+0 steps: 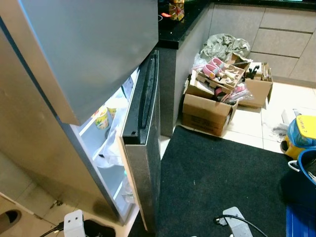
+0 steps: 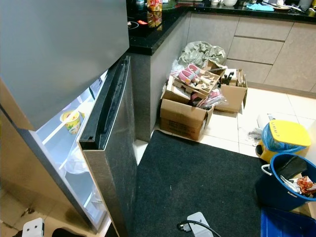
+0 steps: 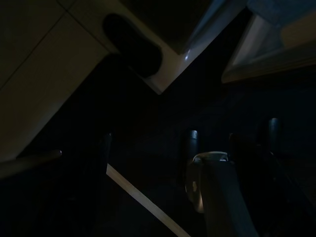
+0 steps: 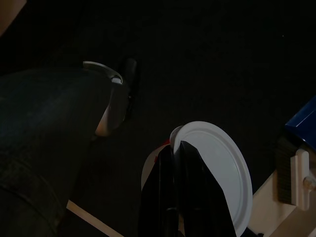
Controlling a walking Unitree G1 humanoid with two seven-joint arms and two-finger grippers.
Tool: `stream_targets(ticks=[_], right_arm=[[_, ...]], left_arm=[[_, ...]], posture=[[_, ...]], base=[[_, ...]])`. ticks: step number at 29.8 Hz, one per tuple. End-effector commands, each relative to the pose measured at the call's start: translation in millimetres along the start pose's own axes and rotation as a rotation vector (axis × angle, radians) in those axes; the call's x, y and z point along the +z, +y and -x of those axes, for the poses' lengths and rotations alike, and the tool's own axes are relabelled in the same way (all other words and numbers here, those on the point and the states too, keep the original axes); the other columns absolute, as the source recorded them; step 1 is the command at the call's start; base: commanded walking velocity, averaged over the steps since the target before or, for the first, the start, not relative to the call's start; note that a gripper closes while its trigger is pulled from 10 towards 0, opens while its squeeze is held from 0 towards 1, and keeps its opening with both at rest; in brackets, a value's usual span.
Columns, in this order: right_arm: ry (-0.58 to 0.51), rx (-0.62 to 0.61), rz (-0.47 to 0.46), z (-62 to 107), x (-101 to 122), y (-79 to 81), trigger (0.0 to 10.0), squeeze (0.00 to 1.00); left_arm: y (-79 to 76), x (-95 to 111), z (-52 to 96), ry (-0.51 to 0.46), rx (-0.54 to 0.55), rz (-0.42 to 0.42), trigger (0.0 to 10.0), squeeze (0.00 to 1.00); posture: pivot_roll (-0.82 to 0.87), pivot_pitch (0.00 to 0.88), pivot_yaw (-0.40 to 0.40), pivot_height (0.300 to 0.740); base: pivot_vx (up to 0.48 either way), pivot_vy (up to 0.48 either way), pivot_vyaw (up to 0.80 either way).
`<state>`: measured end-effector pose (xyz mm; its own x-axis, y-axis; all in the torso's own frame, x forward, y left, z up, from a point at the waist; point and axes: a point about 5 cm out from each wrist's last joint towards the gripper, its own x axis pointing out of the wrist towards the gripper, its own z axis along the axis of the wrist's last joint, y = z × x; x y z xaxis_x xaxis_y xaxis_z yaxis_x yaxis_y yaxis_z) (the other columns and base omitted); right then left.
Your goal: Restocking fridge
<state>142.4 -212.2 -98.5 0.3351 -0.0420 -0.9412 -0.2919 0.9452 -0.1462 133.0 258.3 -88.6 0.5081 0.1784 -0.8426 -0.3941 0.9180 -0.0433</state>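
Observation:
The grey fridge stands at my left with its lower door (image 1: 143, 148) ajar and the lit inside showing. A yellow cup (image 1: 101, 117) and pale bags sit on its shelves. The upper door (image 1: 89, 44) juts out above the gap. In the right wrist view my right gripper (image 4: 176, 145) is shut on the rim of a round white-lidded tub (image 4: 222, 168), low over the dark mat. My left gripper (image 3: 148, 143) hangs idle in deep shade near the floor tiles.
A black mat (image 1: 222, 182) covers the floor before the fridge. Open cardboard boxes (image 1: 207, 111) full of clutter stand by the dark counter (image 1: 173, 29). A yellow bin (image 2: 281, 138) and a blue bucket (image 2: 289, 180) sit at the right. A white camera mount sits on my own gripper.

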Motion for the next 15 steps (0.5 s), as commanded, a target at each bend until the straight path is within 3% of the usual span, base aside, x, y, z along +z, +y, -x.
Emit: stream_targets(ticks=[1,15], right_arm=[[-0.014,-0.005,0.009,0.2,3.2,-2.2,10.0,0.00],[-0.014,-0.001,0.003,0.0,3.2,-0.8,10.0,0.00]], left_arm=[[-4.1,-6.3,0.1,0.024,-0.006,-0.009,10.0,0.00],[-2.4,-5.1,0.4,0.016,-0.014,0.006,10.0,0.00]], posture=[[-0.01,0.000,0.023,0.740],[-0.02,0.000,0.027,0.740]], base=[[-0.349,0.000,0.00],[-0.018,0.000,0.00]])
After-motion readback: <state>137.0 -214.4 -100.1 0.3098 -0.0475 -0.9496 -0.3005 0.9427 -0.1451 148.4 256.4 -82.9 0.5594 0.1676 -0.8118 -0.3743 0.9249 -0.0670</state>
